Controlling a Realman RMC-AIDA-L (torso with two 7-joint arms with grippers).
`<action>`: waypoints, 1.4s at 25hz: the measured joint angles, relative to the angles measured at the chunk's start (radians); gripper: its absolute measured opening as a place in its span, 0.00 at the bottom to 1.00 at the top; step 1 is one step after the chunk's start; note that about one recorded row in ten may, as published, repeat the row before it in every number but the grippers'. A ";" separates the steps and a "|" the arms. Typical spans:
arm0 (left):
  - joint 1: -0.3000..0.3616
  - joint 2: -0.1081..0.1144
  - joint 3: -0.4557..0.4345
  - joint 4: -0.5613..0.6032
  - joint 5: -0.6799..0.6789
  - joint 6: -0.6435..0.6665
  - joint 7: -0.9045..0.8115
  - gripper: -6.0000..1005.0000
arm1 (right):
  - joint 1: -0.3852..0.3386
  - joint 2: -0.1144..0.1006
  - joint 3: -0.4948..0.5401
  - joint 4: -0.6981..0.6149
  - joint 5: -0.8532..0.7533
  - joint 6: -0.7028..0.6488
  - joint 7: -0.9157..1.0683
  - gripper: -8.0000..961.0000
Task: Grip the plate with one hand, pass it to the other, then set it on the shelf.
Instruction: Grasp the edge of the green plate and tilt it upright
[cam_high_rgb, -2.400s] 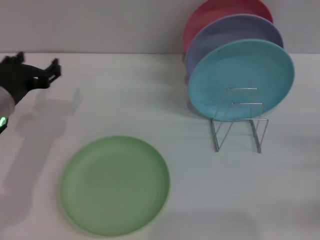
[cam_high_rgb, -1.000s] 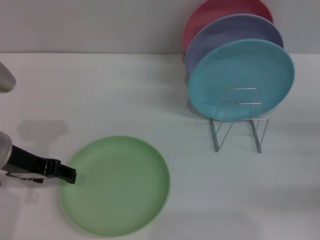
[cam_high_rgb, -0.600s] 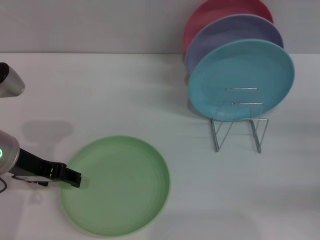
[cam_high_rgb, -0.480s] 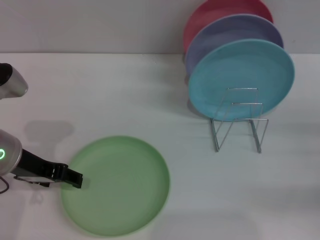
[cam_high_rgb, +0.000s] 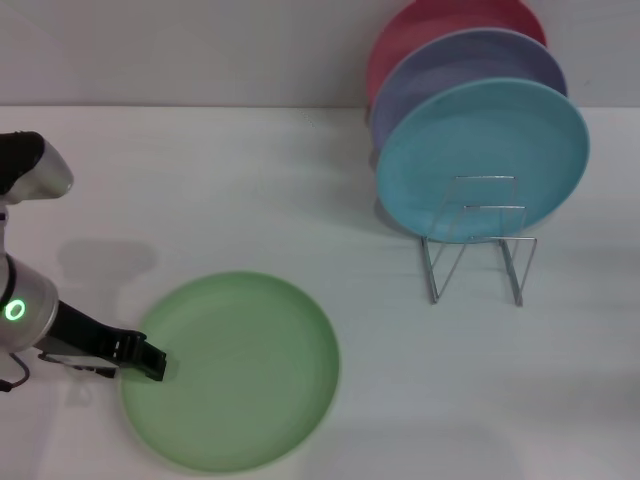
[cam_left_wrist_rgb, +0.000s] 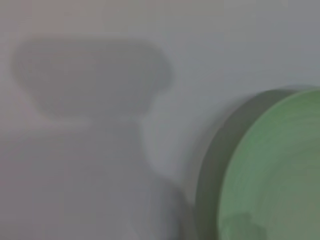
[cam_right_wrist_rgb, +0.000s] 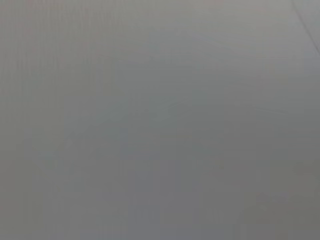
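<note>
Plate first: a large round pale green plastic plate (cam_high_rgb: 231, 370) with a shallow raised rim lies flat on the white tabletop (cam_high_rgb: 200, 190), toward the near left of the head view. We see the left black two-finger gripper (cam_high_rgb: 148, 358) low at the plate's left edge, its tip touching or overlapping the rim; whether its fingers are spread, pressed together or pinching the rim, we cannot tell from here. Behind it the silver-and-white cylindrical wrist (cam_high_rgb: 20, 315) carries a small green glowing ring. In the left wrist view we make out only a blurred arc of the green plate (cam_left_wrist_rgb: 272, 170) with a dark shadow along its rim, and a broad soft shadow on the bare table surface (cam_left_wrist_rgb: 210, 45). Well apart, at the far right of the table, stands a small dish rack of thin silver wire (cam_high_rgb: 478, 245) with upright bent loops. Three plates stand upright in it, one behind another: a light blue round plate (cam_high_rgb: 482, 160) nearest, a lavender round plate (cam_high_rgb: 460, 65) behind, a pink-red round plate (cam_high_rgb: 440, 25) at the back. Front loops of the rack show bare wire. We do not see the right gripper in the head view, and the right wrist view shows a plain grey field.
</note>
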 joint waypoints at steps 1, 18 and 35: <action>-0.002 0.000 0.004 -0.001 0.000 0.001 0.000 0.62 | 0.000 0.000 0.000 0.000 0.000 0.000 0.000 0.59; -0.011 0.000 0.017 -0.003 0.038 0.003 0.002 0.37 | -0.008 0.003 0.000 0.001 0.000 -0.006 0.007 0.59; -0.012 0.003 0.028 -0.003 0.038 0.006 0.002 0.20 | -0.009 0.003 0.000 0.000 0.000 -0.009 0.008 0.59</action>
